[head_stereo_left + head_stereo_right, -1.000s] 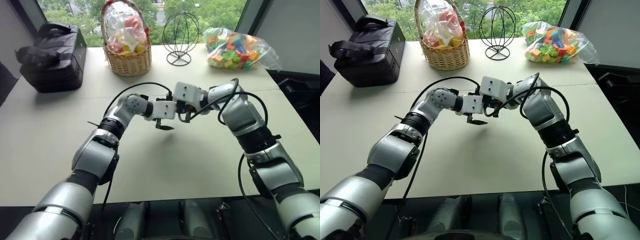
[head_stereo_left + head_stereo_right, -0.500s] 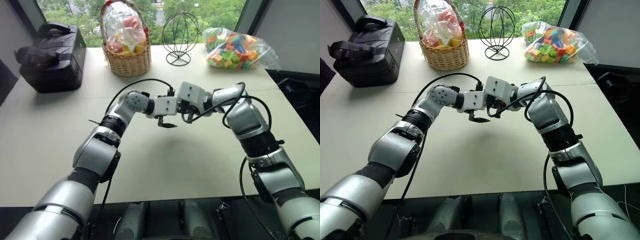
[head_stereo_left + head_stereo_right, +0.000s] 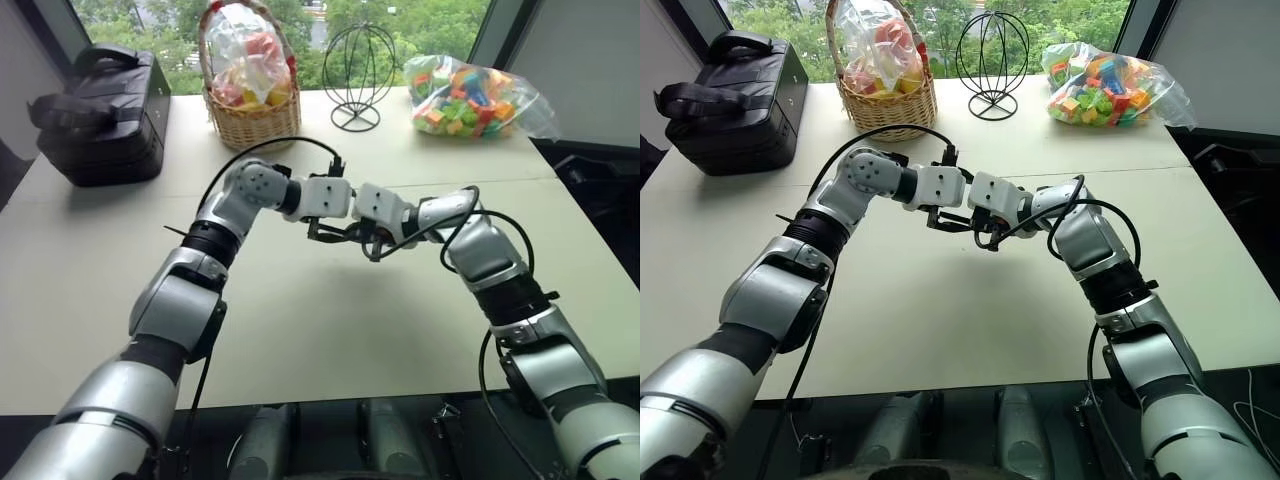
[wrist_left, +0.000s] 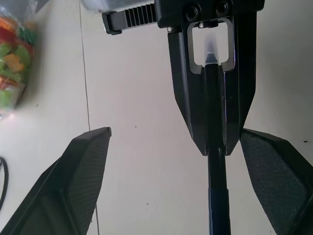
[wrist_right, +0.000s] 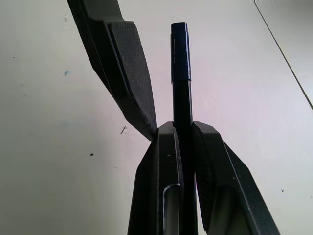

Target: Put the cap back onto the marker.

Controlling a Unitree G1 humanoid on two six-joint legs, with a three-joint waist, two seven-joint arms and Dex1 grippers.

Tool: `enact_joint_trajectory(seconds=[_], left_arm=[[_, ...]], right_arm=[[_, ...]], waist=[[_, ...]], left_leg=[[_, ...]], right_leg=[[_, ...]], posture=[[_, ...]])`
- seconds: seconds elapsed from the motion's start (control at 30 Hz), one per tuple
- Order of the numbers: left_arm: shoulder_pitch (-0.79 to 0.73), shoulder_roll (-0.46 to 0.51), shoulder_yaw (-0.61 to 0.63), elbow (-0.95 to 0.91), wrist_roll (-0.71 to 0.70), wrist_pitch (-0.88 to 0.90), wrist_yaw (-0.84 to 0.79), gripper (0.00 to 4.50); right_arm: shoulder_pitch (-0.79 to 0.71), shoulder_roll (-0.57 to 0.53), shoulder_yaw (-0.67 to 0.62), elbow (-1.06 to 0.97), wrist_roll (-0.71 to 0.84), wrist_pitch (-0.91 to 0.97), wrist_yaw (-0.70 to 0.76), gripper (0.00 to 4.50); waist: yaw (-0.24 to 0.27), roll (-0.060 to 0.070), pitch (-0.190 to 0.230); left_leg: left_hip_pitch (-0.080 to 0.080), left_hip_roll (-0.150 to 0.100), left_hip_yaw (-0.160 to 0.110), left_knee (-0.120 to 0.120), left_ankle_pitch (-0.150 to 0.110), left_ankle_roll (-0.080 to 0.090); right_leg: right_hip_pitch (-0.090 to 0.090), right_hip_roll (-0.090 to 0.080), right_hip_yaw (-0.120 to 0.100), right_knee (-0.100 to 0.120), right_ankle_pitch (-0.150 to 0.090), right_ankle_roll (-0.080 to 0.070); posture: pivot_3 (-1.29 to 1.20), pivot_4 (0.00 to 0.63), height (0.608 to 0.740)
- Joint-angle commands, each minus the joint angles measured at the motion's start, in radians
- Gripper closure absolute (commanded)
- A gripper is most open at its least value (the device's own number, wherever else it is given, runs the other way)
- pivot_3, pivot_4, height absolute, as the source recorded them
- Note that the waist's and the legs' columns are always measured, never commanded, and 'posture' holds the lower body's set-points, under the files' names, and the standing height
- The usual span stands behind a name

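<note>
My right gripper (image 5: 182, 125) is shut on the marker (image 5: 181, 105), a slim black stick that juts out past its fingertips above the pale table (image 3: 300, 330). The marker's far end is a slightly thicker black piece (image 5: 180, 51) that looks like the cap; I cannot tell for sure. My left gripper (image 4: 176, 130) faces the right one from the other side, open, its fingers (image 4: 83, 171) spread wide on either side of the marker (image 4: 217, 196) without touching it. A pale end of the marker (image 4: 210, 46) shows inside the right gripper. Both grippers meet over the table's middle (image 3: 958, 222).
Along the table's far side stand a black bag (image 3: 100, 115), a wicker basket (image 3: 250, 120) with wrapped items, a black wire sphere stand (image 3: 358, 75) and a clear bag of colourful blocks (image 3: 470, 95). Black cables loop over both wrists.
My left gripper has risen a little and my right gripper has sunk, so the left now stands a little higher than the right. The right stays shut on the marker, the left stays open.
</note>
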Motion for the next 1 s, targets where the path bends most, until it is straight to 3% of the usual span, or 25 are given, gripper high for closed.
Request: enact_joint_trajectory(seconds=[0.03,0.2,0.37,0.7,1.0], left_arm=[[0.001,0.043,0.051,-0.111,-0.096,0.066,-0.062,0.17],[0.056,0.101,0.091,-0.225,-0.191,0.211,-0.122,0.17],[0.127,0.147,0.144,-0.309,-0.251,0.340,-0.078,0.17],[0.363,0.129,0.288,-0.592,-0.346,0.706,0.246,0.17],[0.570,0.091,0.331,-0.885,-0.421,0.994,0.445,0.17]], right_arm=[[-0.005,-0.017,-0.020,0.040,-0.006,0.014,-0.041,4.50],[-0.012,-0.032,-0.056,0.070,0.006,0.030,-0.087,4.50],[-0.015,-0.046,-0.133,0.048,0.037,0.102,-0.149,4.50],[0.135,-0.113,-0.356,-0.227,0.133,0.456,-0.288,4.50],[0.271,-0.032,-0.583,-0.384,0.188,0.722,-0.502,4.50]], waist=[[0.001,0.000,0.000],[0.000,0.000,0.000],[0.001,0.000,0.000],[0.007,0.000,0.000],[0.007,0.000,0.000]], left_leg=[[0.000,0.000,0.000,0.000,0.000,0.000],[0.000,0.000,0.000,0.000,0.000,0.000],[0.000,0.000,0.000,0.000,0.000,0.000],[0.000,0.000,-0.001,0.000,0.000,0.000],[0.001,0.000,-0.001,0.000,0.000,0.000]], right_leg=[[0.000,0.000,0.000,0.000,0.000,0.000],[0.000,0.000,0.000,0.000,0.000,0.000],[0.000,0.000,0.000,0.000,0.000,0.000],[0.001,0.000,0.000,0.000,0.000,0.000],[0.001,0.000,0.001,0.000,0.000,-0.001]], posture=[[0.00,0.150,0.740],[0.00,0.150,0.740],[0.00,0.150,0.740],[0.00,0.150,0.740],[0.00,0.150,0.740]])
